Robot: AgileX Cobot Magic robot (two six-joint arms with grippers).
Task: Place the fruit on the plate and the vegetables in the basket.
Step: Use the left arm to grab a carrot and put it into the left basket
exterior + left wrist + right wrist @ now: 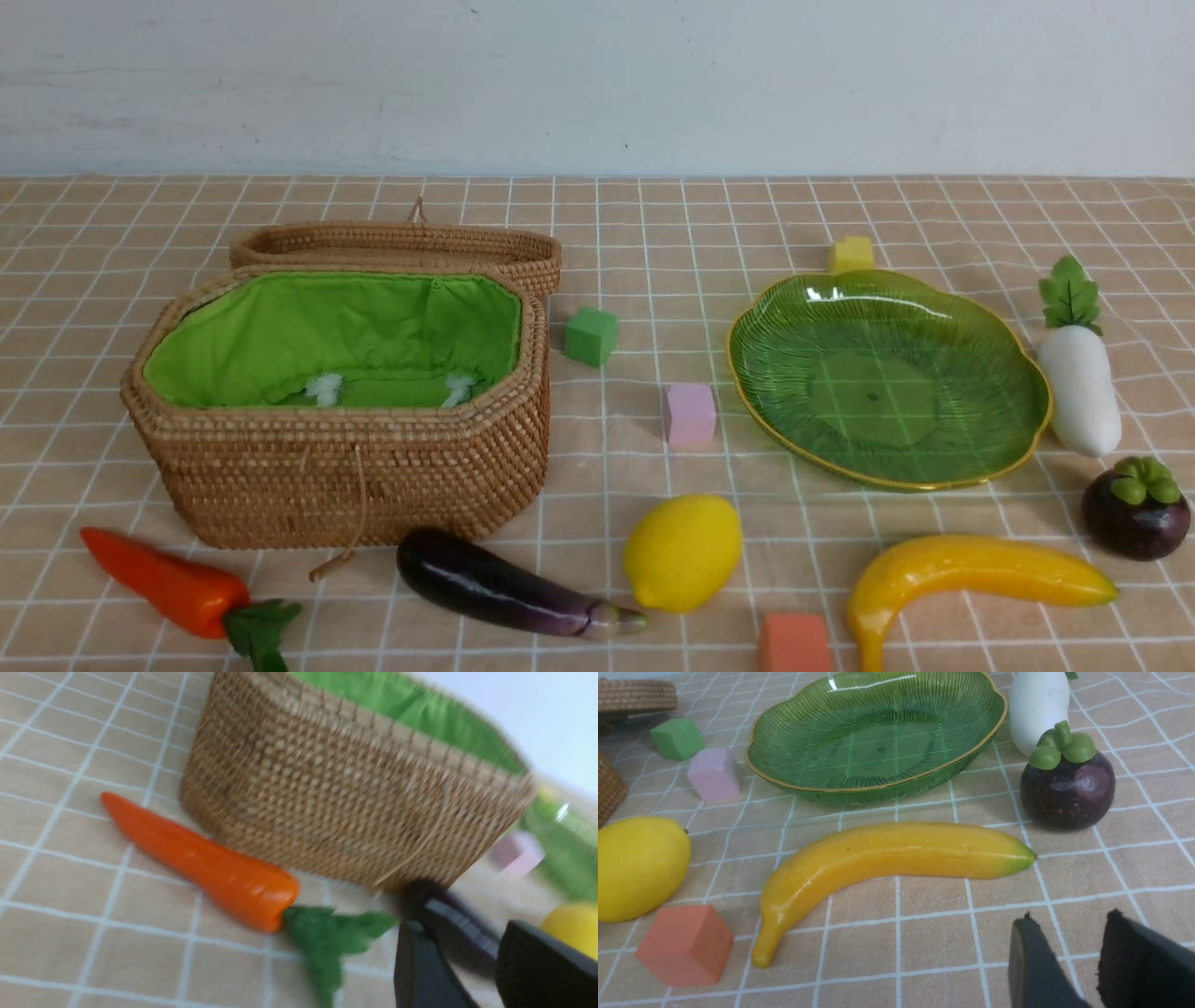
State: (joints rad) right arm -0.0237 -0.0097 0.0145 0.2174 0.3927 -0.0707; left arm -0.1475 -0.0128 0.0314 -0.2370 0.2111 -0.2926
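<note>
The wicker basket (355, 476) with green lining stands open and empty at the left. The carrot (163, 581) and eggplant (495, 583) lie in front of it. The green plate (878, 392) is empty at the right. The lemon (681, 551), banana (971, 574) and mangosteen (1134, 509) lie in front of it, and the radish (1080, 387) is to its right. Neither gripper shows in the front view. My left gripper (460, 926) is open and empty, near the carrot's (201, 863) leaves, with the eggplant (467, 940) beyond it. My right gripper (1070, 915) is open and empty, just short of the banana (896, 854).
Foam cubes lie about: green (591, 336) and pink (690, 414) between basket and plate, yellow (851, 254) behind the plate, orange (794, 644) at the front edge between lemon and banana. The basket's lid (401, 245) lies open behind it. A checked cloth covers the table.
</note>
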